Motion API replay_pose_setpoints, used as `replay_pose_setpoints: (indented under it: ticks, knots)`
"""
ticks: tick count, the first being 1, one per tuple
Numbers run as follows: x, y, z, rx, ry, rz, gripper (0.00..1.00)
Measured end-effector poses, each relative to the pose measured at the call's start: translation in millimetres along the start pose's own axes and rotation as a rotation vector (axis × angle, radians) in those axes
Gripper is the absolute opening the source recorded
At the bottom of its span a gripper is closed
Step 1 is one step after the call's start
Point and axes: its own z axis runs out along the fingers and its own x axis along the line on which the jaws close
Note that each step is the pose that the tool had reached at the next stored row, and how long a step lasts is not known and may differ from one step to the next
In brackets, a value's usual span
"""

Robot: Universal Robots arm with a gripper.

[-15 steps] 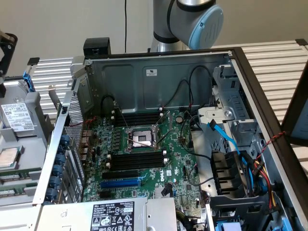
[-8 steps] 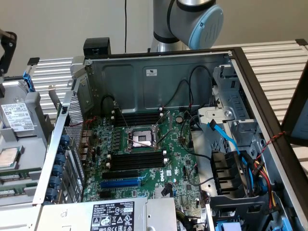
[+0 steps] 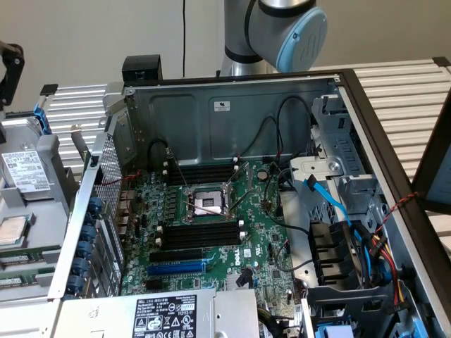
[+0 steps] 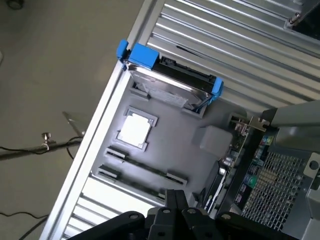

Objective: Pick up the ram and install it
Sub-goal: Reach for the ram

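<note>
Off to the exterior view's left of the open computer case [image 3: 232, 91], on the slatted table [image 3: 394, 91], a grey parts tray [image 4: 175, 150] carries the ram [image 3: 20, 256]. It is a thin green stick lying in its holder, with a second one just beside it. A silver-topped processor chip [image 4: 135, 129] and a hard drive [image 4: 170, 82] sit further along the tray. The end effector [image 4: 176, 194] hangs above the tray near the end of the holders, its two black fingers [image 4: 170, 202] drawn together with nothing between them. The ram is not yet picked up, and the black memory slots [image 3: 201, 232] on the motherboard [image 3: 261, 239] look empty.

I'd expect the stick to be very light and stiff, but unforgiving. It is a thin board that could crack if bent, with chips on its faces and contacts along one long edge that shouldn't be scraped. Its smooth flat faces may slip, so a hold across both faces, near the middle of the upper edge and square to the board, looks safest to me.
</note>
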Motion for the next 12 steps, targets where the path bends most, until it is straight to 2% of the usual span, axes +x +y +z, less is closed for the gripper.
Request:
replay_pose_setpoints:
  ticks: [12]
  knots:
    - [0.1, 0.0, 0.0, 0.0045, 0.0105, -0.218, 0.12]
